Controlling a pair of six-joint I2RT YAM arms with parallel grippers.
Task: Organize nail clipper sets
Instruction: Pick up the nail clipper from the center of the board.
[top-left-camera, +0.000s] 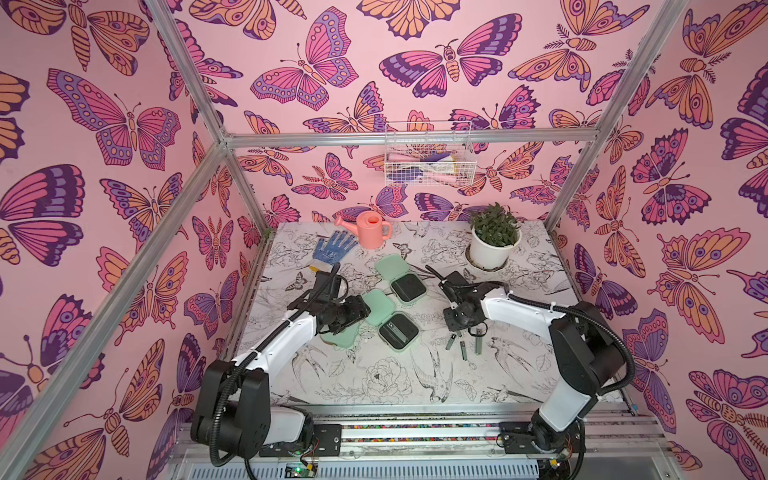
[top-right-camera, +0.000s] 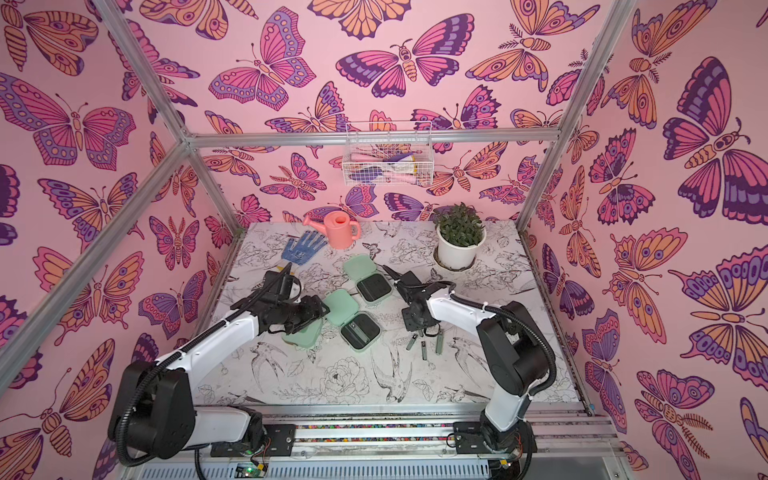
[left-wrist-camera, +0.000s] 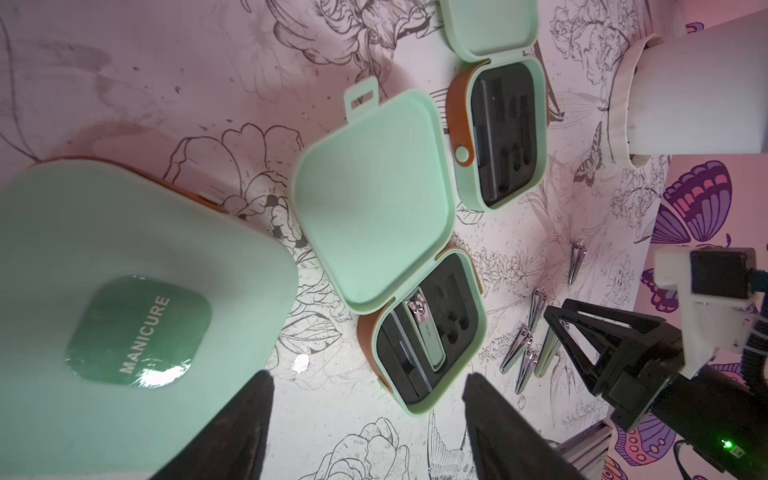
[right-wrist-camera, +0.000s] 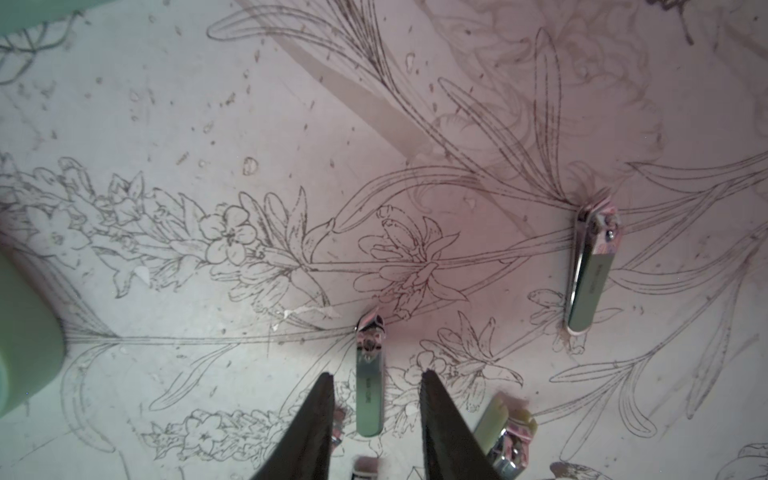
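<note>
Table (right-wrist-camera: 166, 124) — clipper (right-wrist-camera: 369, 395) between right gripper (right-wrist-camera: 376, 376) jaws.

On the table (top-left-camera: 332, 382), in a top view, three cases sit mid-frame: closed case (top-left-camera: 340, 338) lower left, lower open case (top-left-camera: 398, 331) just right of it, upper open case (top-left-camera: 408, 286) above. Loose clippers (top-left-camera: 464, 352) lie right of the lower open case. Behind, left to right: glove (top-left-camera: 332, 248), watering can (top-left-camera: 371, 229), potted plant (top-left-camera: 494, 241).

White shells (top-left-camera: 286, 336); black joints (top-left-camera: 245, 399); ribbed cables (top-left-camera: 532, 300); black left hand (left-wrist-camera: 369, 374), right hand (right-wrist-camera: 377, 372)
</note>
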